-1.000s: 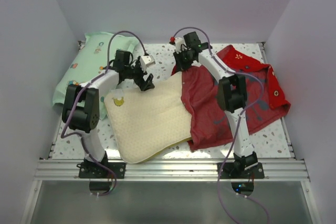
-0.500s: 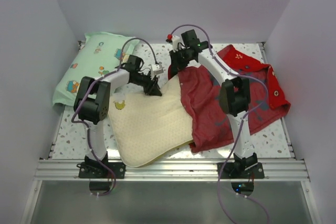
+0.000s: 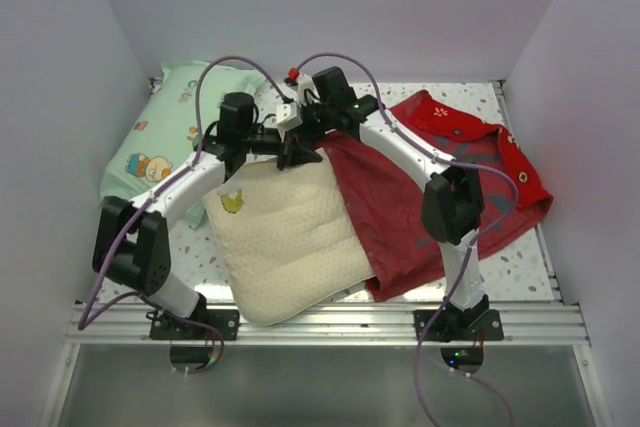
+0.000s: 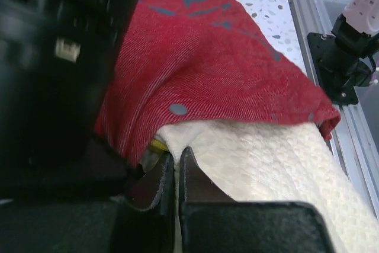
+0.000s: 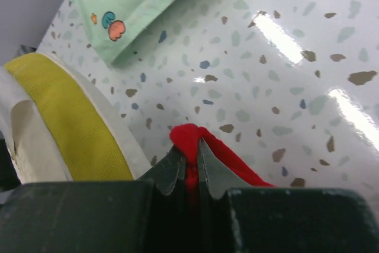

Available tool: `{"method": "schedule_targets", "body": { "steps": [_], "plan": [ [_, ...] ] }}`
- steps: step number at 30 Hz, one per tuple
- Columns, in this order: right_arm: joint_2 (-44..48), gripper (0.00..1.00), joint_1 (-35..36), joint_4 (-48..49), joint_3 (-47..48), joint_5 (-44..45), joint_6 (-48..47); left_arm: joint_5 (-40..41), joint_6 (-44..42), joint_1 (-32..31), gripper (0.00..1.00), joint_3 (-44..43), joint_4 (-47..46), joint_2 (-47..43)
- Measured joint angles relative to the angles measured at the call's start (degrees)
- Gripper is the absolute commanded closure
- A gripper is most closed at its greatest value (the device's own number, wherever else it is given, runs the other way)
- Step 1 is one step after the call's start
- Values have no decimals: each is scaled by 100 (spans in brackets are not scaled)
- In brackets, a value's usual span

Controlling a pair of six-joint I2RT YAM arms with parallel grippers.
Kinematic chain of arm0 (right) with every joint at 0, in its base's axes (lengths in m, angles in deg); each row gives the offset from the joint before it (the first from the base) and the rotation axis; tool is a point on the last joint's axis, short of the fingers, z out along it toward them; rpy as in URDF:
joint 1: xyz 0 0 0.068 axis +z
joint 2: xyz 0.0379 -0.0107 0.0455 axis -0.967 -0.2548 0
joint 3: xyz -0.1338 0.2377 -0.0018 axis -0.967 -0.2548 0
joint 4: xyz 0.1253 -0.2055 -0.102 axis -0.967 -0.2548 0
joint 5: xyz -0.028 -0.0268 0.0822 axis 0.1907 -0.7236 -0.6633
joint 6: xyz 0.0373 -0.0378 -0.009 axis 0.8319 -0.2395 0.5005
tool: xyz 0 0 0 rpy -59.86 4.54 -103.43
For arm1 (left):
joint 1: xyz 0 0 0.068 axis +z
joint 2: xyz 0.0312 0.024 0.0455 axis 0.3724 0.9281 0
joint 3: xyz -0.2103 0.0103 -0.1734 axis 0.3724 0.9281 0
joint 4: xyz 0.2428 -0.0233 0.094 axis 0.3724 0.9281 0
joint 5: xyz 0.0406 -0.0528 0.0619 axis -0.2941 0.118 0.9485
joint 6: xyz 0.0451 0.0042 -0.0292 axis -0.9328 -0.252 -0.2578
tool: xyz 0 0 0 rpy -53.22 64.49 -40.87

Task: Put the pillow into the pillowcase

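**Cream pillow half under the red pillowcase, both end effectors closed at the far opening**

An aluminium rail (image 3: 330,325) runs along the near edge of the speckled counter (image 3: 525,265), with both arm bases bolted to it. The pillow (image 3: 290,247), cream and dimpled, lies left of centre. Its near corner reaches the rail. On its far-left corner is a small white tag (image 3: 231,203) with a yellow mark, and any print on it is too small to read.

The pillowcase (image 3: 405,222) spreads to the right, dark red with grey marks and a brighter red flowered band, and overlaps the pillow's right edge. Its far-right end lies close to the right wall. Bare counter shows at the near right, and at the far side between the fabrics.

At the pillow's far end, the left end effector (image 4: 176,157) has its fingers pressed together against the cream cover, just below the draped red hem. Whether any fabric is pinched cannot be told. Just beyond, the right end effector (image 5: 189,155) is clamped on a raised fold of red cloth.

A mint-green pillow (image 3: 160,142) with cartoon prints sits in the far-left corner against the left wall.
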Motion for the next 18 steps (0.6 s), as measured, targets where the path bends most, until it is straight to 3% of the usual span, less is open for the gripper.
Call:
{"method": "schedule_targets", "body": {
  "steps": [4,10,12,13,14,15,16,18],
  "plan": [
    [-66,100,166,264,81,-48,601,297,654,109,100,551,-866,-398],
    [-826,100,210,931,431,94,1080,1102,1759,431,100,1156,-1928,-133],
    [-1043,77,186,1019,457,125,1117,1279,2055,474,100,1152,-2092,138],
    [-1113,60,168,1036,461,186,1102,1263,2208,505,100,1117,-2177,295],
    [-1147,31,146,1029,461,262,1067,1180,2367,525,96,1023,-2212,481],
    [-1172,22,109,1016,468,382,979,1073,2487,533,88,909,-2284,662],
    [-1176,20,59,997,470,592,861,1008,2590,535,73,802,-2243,778],
    [-1169,20,-101,957,505,702,699,876,2719,538,61,568,-2273,962]
  ]
}}
